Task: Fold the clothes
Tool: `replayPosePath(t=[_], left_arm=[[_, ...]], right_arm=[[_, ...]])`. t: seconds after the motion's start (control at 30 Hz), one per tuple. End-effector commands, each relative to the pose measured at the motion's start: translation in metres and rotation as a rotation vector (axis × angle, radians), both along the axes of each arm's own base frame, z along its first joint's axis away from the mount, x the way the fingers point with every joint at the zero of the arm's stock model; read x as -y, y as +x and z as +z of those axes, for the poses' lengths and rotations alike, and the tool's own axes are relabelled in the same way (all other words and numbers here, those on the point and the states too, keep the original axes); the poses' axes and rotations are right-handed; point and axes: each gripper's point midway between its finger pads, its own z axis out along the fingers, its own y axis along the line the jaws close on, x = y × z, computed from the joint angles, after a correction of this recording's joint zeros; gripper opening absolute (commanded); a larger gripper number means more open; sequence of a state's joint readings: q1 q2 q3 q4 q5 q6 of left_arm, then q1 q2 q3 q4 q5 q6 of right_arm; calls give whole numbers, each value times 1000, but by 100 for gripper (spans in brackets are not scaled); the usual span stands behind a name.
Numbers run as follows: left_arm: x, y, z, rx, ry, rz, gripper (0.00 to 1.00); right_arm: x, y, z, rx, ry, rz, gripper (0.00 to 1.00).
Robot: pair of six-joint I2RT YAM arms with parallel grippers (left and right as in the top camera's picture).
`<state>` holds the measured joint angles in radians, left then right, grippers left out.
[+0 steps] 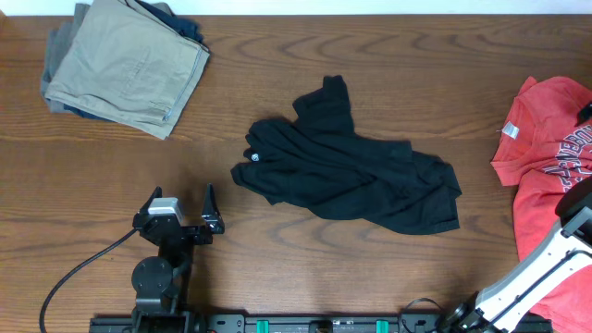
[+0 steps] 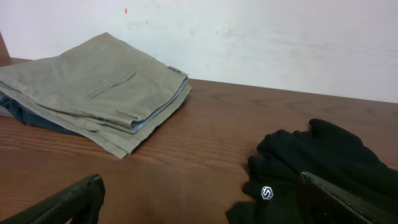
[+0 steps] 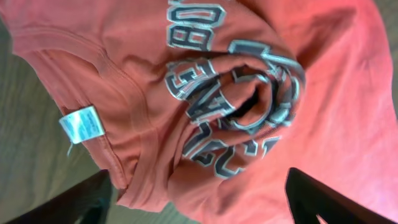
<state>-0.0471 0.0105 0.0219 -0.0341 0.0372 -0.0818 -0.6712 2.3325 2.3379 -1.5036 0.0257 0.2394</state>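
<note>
The clothes, a black garment [image 1: 351,171], lie crumpled in the middle of the table, with a small white round logo [image 1: 252,157] at the left end. My left gripper [image 1: 180,205] stands open near the front edge, left of and short of the garment. In the left wrist view the logo [image 2: 267,192] shows just inside the right finger [image 2: 336,202], and nothing lies between the fingers. My right gripper [image 3: 202,205] hangs open over the bunched red T-shirt [image 3: 249,106], its fingers wide on either side of the cloth.
Folded khaki trousers [image 1: 125,65] lie on darker clothes at the back left corner. The red T-shirt [image 1: 550,157] lies at the right edge. The right arm [image 1: 541,268] rises from the front right corner. Bare wood lies between the trousers and the black garment.
</note>
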Motion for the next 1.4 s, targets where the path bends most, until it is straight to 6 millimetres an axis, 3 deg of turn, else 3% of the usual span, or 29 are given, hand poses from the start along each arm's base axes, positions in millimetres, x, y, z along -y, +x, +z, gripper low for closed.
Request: replayPosePath(t=[0.0, 0.07, 0.2, 0.27, 0.37, 0.53, 0.63, 0.77, 0.87, 0.93, 0.97, 1.1, 1.23, 1.37], left_arm=[[-4, -1, -16, -48, -2, 26, 98], [-4, -1, -16, -48, -2, 26, 98], [-4, -1, -16, -48, -3, 26, 98], [-4, -1, -16, -48, -3, 26, 98], [-4, -1, -16, -48, -3, 26, 98], [-4, -1, -16, -48, -3, 26, 98], [-4, -1, -16, -48, -2, 26, 98], [-4, -1, -16, -48, -2, 26, 98], [-4, -1, -16, -48, -3, 26, 98], [-4, -1, -16, -48, -2, 26, 98], [-4, -1, -16, -48, -2, 26, 98], [-4, -1, -16, -48, -2, 26, 98], [-4, -1, -16, -48, -3, 26, 98], [-4, -1, -16, -48, -3, 26, 98]], right_arm=[[-2, -16, -14, -85, -7, -75, 89], [-7, -27, -29, -130, 28, -91, 84], [-17, -50, -59, -214, 90, -130, 58], [-20, -57, -69, -238, 108, -136, 53], [-21, -66, -80, -259, 125, -150, 59], [-20, -76, -106, -266, 134, -170, 87], [-18, -75, -125, -243, 121, -157, 85], [-10, -63, -146, -175, 78, -112, 62], [1, -50, -152, -111, 32, -113, 26], [11, -34, -151, -44, -2, -92, 6], [15, -23, -148, 1, -11, -70, 1], [32, 19, -124, 142, -73, 29, 1], [49, 55, -71, 230, -166, 99, 1], [49, 81, -19, 307, -214, 130, 1]])
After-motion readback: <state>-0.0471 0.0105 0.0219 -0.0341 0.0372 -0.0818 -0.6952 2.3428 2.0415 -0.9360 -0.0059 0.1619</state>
